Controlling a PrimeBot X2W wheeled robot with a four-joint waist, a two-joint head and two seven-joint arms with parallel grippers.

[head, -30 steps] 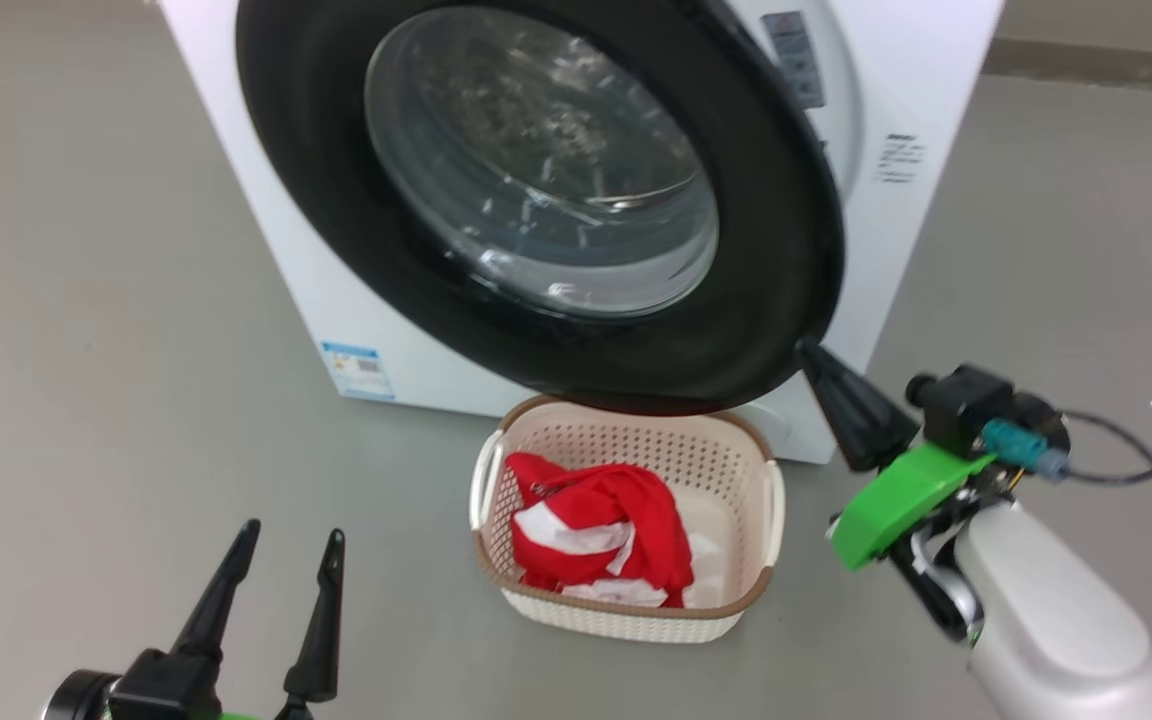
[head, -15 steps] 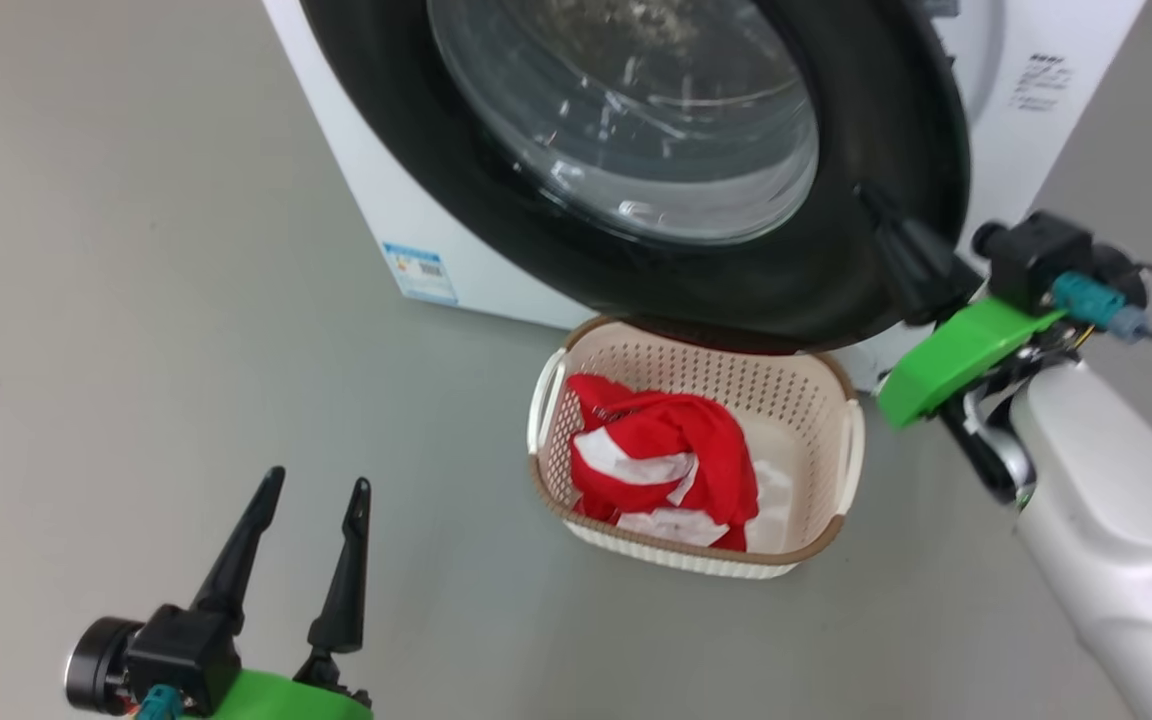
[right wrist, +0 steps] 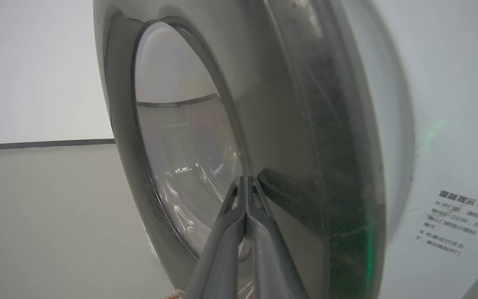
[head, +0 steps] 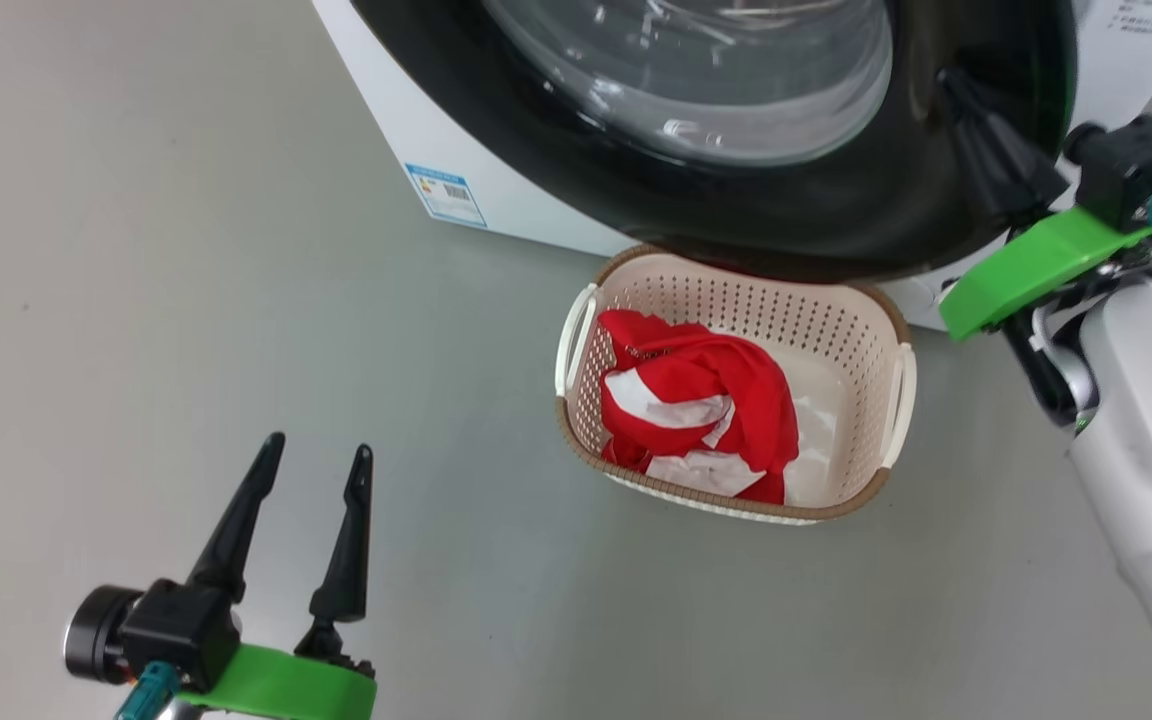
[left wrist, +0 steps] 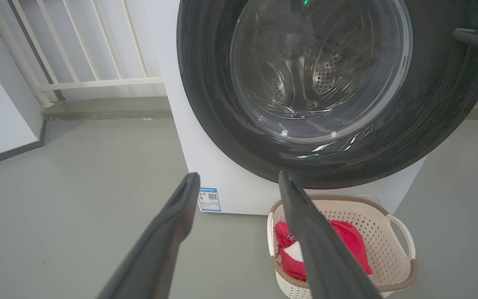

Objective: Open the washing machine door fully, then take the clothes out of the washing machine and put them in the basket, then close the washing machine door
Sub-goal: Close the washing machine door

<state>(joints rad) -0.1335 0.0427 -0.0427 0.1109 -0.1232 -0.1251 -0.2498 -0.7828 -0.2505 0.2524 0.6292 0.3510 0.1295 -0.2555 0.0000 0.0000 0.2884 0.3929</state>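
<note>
The washing machine door (head: 836, 230), a black rim around a clear glass bowl, lies close against the white washing machine (head: 496, 190); I cannot tell whether it is latched. My right gripper (head: 951, 80) is shut, its tips pressed on the right side of the door (right wrist: 297, 124), as the right wrist view shows of the gripper (right wrist: 245, 179). The cream basket (head: 881, 330) stands on the floor under the door, with the red and white clothes (head: 706, 400) in it. My left gripper (head: 320, 444) hangs open and empty at the lower left, well clear of the basket.
A blue label (head: 446, 192) marks the machine's lower front. A white railing (left wrist: 77, 62) and a wall stand beyond the machine's left side. Grey floor (head: 186, 250) spreads wide to the left of the basket. The basket sits tight under the door's lower rim.
The head camera has moved in and down. My shut right gripper has moved at about the same height, staying at the door's right rim, and the door stands nearer the machine's front.
</note>
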